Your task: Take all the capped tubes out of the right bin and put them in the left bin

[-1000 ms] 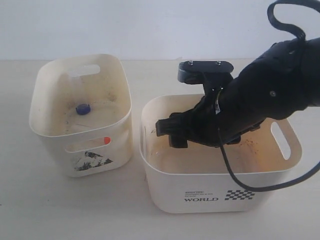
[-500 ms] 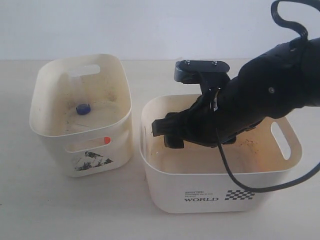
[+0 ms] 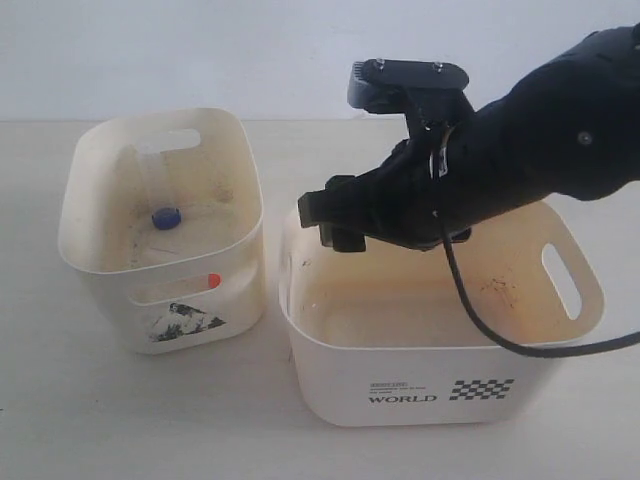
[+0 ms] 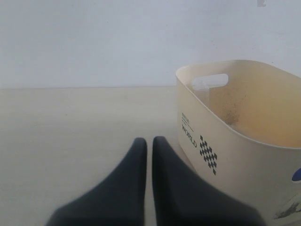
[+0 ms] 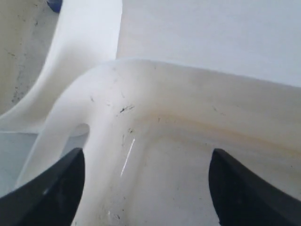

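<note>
Right jaws are spread wide and empty over the left rim of the wide cream plastic "WORLD" bin (image 3: 350, 360), and I can't spot a tube in it. The blue-capped clear tube (image 3: 166, 217), seemingly cap-down, and the orange-red-capped one (image 3: 213, 281) sit left of them in the narrower cream sticker bin (image 3: 100, 285). Left jaws are pinched together, holding nothing.

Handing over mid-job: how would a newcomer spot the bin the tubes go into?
On the pale tabletop two cream plastic bins stand side by side. The target is the narrower, taller cream bin on the left of the exterior view. Unlike the wider cream bin printed WORLD, it carries a dark picture sticker and a blue tube cap shows inside.
</note>
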`<move>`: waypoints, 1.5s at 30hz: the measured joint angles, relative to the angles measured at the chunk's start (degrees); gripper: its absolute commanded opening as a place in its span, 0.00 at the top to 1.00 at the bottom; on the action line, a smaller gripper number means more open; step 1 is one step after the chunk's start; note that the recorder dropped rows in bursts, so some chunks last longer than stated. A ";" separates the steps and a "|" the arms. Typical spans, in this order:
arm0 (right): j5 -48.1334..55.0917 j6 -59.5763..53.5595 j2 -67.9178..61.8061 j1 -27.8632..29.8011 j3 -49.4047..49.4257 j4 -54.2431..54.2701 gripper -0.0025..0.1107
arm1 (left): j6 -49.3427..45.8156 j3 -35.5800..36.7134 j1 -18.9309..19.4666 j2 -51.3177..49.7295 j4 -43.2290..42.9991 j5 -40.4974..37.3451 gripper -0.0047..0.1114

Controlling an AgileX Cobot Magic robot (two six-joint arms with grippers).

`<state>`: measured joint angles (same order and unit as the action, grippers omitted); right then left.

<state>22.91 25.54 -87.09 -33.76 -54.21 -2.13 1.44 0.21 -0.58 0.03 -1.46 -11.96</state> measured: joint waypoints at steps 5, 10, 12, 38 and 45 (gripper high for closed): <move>5.93 0.00 0.14 0.00 0.00 -1.55 0.37 | 0.00 0.00 0.00 0.00 0.00 0.00 0.92; 7.03 0.42 0.14 0.00 0.00 -3.79 0.37 | 0.00 0.00 0.00 0.00 0.00 0.00 0.92; 7.03 0.54 0.14 0.00 0.00 -3.89 0.37 | 0.00 0.00 0.00 0.00 0.00 0.00 0.92; 6.22 1.63 0.14 0.00 0.00 -6.73 0.37 | 0.00 0.00 0.00 0.00 0.00 0.00 0.92; 6.86 2.35 0.14 0.00 0.00 -7.82 0.37 | 0.00 0.00 0.00 0.00 0.00 0.00 0.92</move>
<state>29.77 27.90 -86.96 -33.76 -54.21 -9.96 1.44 0.21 -0.58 0.03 -1.46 -11.96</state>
